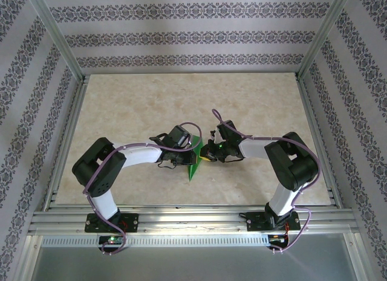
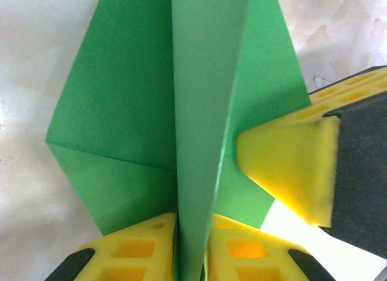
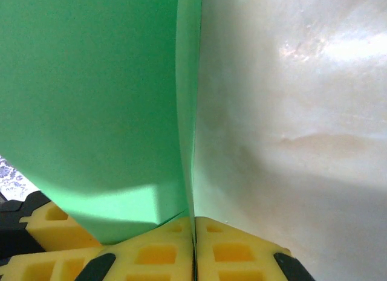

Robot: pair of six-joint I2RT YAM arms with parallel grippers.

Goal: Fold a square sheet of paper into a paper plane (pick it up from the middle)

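The bright green paper plane stands on edge at the middle of the table, its point toward the near edge. In the left wrist view the paper plane shows a raised centre fin with folded wings spread on both sides. My left gripper is part open around that fin. My right gripper is shut on an edge of the paper plane from the opposite side. In the top view, the left gripper and right gripper meet at the paper. One yellow finger of the right gripper presses against a wing.
The pale marble tabletop spreads behind and beside the arms. Aluminium rails frame it, and patterned walls close it in on three sides. Both arm bases sit at the near edge.
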